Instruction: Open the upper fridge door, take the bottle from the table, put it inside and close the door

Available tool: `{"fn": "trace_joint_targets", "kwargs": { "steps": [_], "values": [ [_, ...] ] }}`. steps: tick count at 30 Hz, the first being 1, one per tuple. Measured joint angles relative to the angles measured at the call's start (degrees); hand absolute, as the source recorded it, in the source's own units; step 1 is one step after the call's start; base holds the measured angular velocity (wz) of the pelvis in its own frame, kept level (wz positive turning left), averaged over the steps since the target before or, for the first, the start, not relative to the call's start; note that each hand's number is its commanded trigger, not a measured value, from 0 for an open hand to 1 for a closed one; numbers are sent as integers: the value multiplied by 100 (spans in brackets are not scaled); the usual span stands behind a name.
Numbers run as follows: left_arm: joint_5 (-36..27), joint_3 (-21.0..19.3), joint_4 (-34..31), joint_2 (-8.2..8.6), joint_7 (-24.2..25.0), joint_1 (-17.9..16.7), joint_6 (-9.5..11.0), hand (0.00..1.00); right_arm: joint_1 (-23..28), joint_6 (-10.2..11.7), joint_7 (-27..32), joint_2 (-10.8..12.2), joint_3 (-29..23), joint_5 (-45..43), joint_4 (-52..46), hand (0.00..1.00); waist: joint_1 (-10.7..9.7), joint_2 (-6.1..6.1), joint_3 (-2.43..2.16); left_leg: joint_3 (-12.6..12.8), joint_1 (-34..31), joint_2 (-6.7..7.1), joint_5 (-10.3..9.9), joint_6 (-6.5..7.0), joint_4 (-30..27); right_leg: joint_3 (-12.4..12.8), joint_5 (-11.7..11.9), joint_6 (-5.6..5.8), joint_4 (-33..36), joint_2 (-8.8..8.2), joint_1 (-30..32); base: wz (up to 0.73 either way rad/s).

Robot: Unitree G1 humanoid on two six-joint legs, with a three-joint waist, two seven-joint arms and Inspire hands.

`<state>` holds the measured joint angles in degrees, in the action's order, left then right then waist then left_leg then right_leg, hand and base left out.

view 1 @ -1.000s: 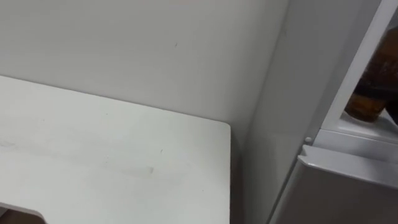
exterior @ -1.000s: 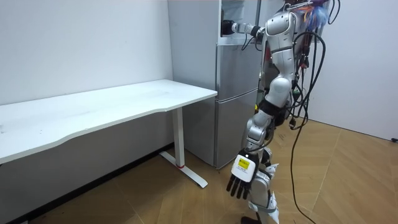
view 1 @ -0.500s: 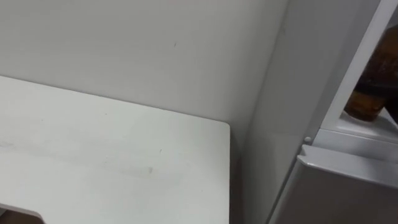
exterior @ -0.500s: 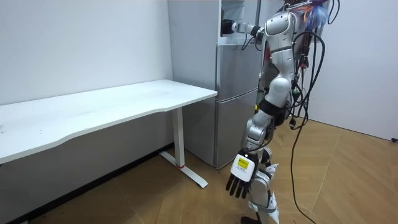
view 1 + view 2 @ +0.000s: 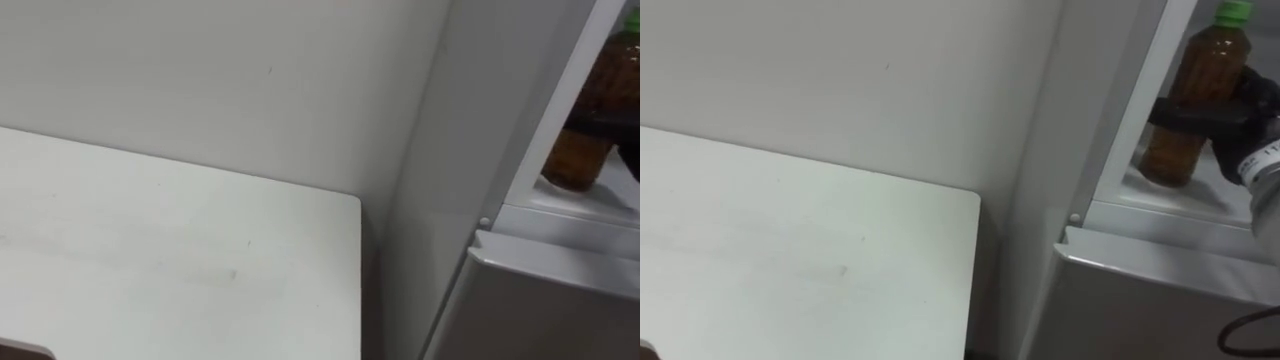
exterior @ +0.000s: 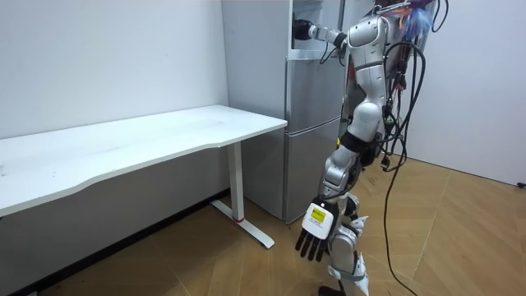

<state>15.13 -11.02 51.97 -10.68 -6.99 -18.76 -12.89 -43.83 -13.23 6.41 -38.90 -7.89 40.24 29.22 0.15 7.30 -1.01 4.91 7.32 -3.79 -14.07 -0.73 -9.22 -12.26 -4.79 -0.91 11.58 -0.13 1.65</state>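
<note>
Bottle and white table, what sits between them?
The fridge's grey side wall stands between the bottle and the table, as the right eye view shows.

1. A white table (image 6: 164, 136) stands with its long back edge against a plain white wall (image 6: 107, 57).
2. In the eye views the table's far right corner is rounded and lies close to the wall; faint grey smudges mark the top near that end.
3. The table's front edge bends in a shallow wave toward the room view's left.
4. A white leg (image 6: 237, 181) stands under the table's right end, on a long flat foot (image 6: 251, 231) that runs out over the floor (image 6: 460, 238).
5. The floor is light brown wood laid in a herringbone pattern.
6. A second pale wall (image 6: 485, 82) closes the room view's right side.
</note>
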Motion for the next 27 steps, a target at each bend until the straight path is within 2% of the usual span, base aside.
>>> {"fn": "trace_joint_targets", "kwargs": {
  "steps": [10,17,21,27],
  "values": [
    [-4,0,153,-2,-243,2,144,0,488,33,226,1,-66,-61,-893,0,1,-7,23,118,151,-41,-15,-24,59,94,6,-10,-6,53,-105,-4],
    [-1,6,150,64,-378,-5,188,0,1178,140,416,3,-198,-62,-2016,0,8,-86,85,202,184,-56,-28,-40,65,137,15,-25,-6,79,-97,-7],
    [-1,6,150,115,-379,0,203,0,1344,147,491,3,-238,-57,-2168,0,6,-77,78,241,177,-59,-31,-44,69,149,16,-26,-6,84,-69,-5],
    [4,0,150,113,-379,-1,219,0,1416,235,544,4,-243,-141,-2366,0,21,-70,45,267,184,-75,-35,-50,58,200,22,-35,-6,114,-59,-2]
  ]
}}
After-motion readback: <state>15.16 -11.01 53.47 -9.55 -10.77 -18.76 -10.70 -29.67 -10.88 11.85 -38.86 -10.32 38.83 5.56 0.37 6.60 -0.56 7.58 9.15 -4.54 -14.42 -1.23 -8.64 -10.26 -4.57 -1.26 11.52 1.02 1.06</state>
